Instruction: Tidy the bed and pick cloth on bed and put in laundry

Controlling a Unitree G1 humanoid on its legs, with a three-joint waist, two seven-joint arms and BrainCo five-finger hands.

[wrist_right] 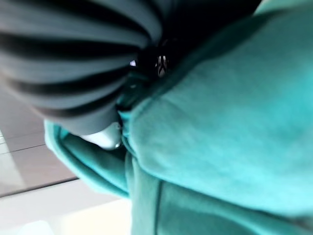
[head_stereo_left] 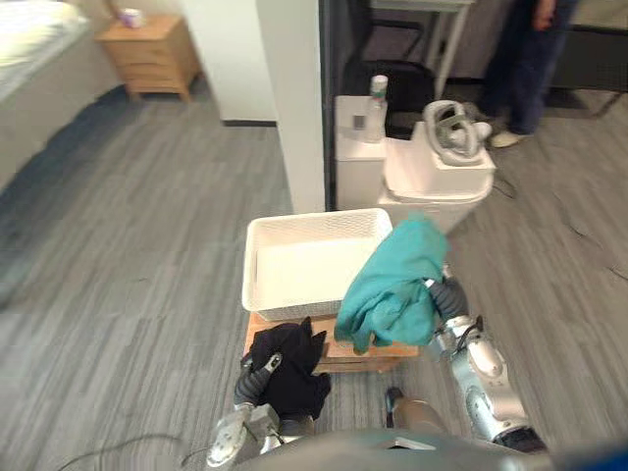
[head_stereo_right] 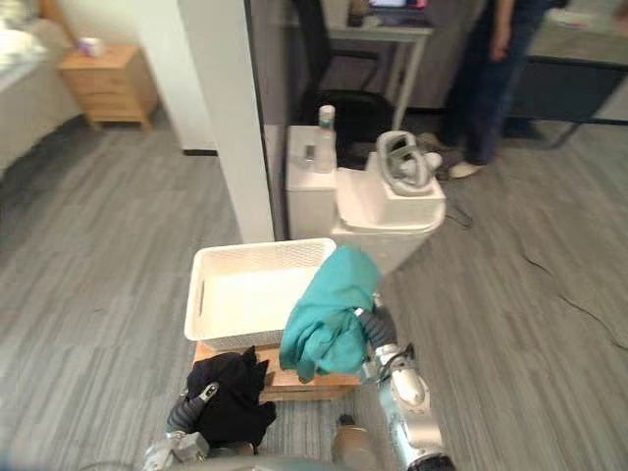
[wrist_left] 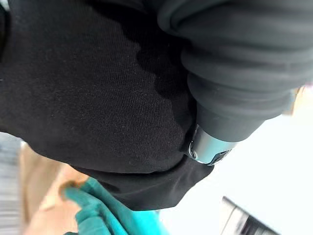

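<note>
A white laundry basket (head_stereo_left: 294, 228) stands on a low wooden stand (head_stereo_left: 385, 351) just ahead of me. A teal cloth (head_stereo_left: 397, 280) hangs bunched over the basket's right rim, draped over my right hand (head_stereo_left: 448, 296); the right wrist view has the teal cloth (wrist_right: 220, 122) pressed against that hand's dark cover (wrist_right: 63, 63). A black cloth (head_stereo_left: 289, 371) hangs from my left hand (head_stereo_left: 251, 378) at the stand's front left, below the basket's front rim. In the left wrist view the hand's cover (wrist_left: 244, 58) lies bare on the black cloth.
Behind the basket stand a white pillar (head_stereo_left: 294, 98) and a white unit (head_stereo_left: 437, 172) with a bottle (head_stereo_left: 378, 98) on it. A person's legs (head_stereo_left: 525, 69) are at the back right. A wooden nightstand (head_stereo_left: 152, 54) and a bed (head_stereo_left: 29, 59) are at the far left.
</note>
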